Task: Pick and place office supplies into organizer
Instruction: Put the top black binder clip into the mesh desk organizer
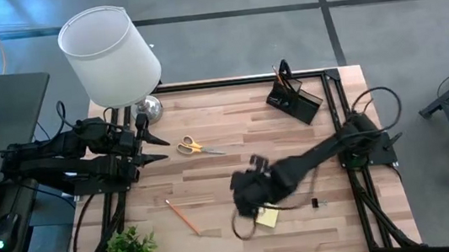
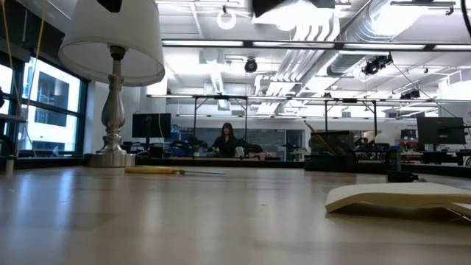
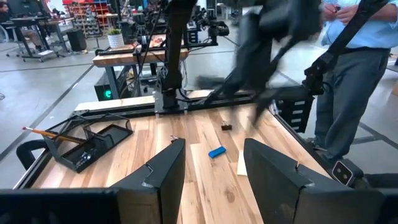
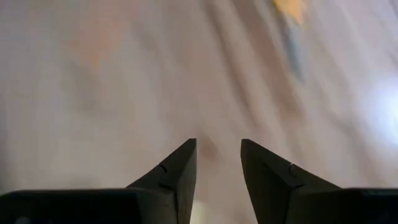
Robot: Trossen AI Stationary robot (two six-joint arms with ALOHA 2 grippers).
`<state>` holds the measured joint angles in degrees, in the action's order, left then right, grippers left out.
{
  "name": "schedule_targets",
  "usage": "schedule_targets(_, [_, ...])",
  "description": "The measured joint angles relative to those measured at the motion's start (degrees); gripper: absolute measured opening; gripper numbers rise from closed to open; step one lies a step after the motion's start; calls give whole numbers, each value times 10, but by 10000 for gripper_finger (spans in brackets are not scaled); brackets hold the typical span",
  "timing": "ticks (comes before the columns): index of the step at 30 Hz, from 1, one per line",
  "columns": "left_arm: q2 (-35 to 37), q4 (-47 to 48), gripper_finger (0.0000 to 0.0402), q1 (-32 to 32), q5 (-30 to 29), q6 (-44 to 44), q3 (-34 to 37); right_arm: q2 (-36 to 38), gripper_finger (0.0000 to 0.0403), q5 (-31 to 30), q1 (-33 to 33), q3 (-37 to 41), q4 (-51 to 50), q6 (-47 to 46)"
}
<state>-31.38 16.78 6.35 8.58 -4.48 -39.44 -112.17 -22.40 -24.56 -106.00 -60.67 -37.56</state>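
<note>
The black organizer (image 1: 294,98) stands at the table's far right with pencils upright in it, also in the left wrist view (image 3: 87,146). Yellow-handled scissors (image 1: 197,146) lie flat mid-table. An orange pencil (image 1: 182,217) lies near the front. The yellow sticky pad (image 1: 266,219) lies beside my right gripper (image 1: 241,196), which hovers open over bare wood (image 4: 217,146). A small blue eraser (image 3: 216,152) and a black clip (image 3: 227,127) lie on the wood, the clip (image 1: 316,204) right of the pad. My left gripper (image 1: 157,147) waits open at the left (image 3: 211,146).
A white-shaded lamp (image 1: 111,58) stands at the far left corner and a small green plant (image 1: 129,251) at the near left. A black frame (image 1: 333,75) edges the table. A person (image 3: 348,74) stands beyond the right side. Bare wood lies between scissors and pencil.
</note>
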Motion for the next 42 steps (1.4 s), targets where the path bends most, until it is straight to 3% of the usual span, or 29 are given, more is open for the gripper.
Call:
schedule_targets(7, [0,-4,154,0,0,0,0,32,119,-14,-50,0,228,63])
schedule_targets(12, [1,-4,154,0,0,0,0,32,119,-17,-71,0,256,79])
schedule_targets(14, [1,-4,154,0,0,1,0,32,119,-46,-75,0,241,77])
schedule_targets(17, [1,-4,154,0,0,2,0,32,119,-90,-74,0,168,41])
schedule_targets(21, [1,-4,154,0,0,2,0,31,130,-75,-57,0,-32,-67])
schedule_targets(26, [1,-4,154,0,0,2,0,32,173,-91,-43,0,-266,-123])
schedule_targets(28, [1,-4,154,0,0,2,0,36,192,-104,-35,4,-298,-125])
schedule_targets(31, [0,-4,154,0,0,2,0,72,209,-115,-9,66,-251,-89])
schedule_targets(36, [0,-4,154,0,0,2,0,134,218,-56,37,228,-209,-76])
schedule_targets(42, [0,-4,154,0,-5,-7,0,226,216,5,93,383,-56,-8])
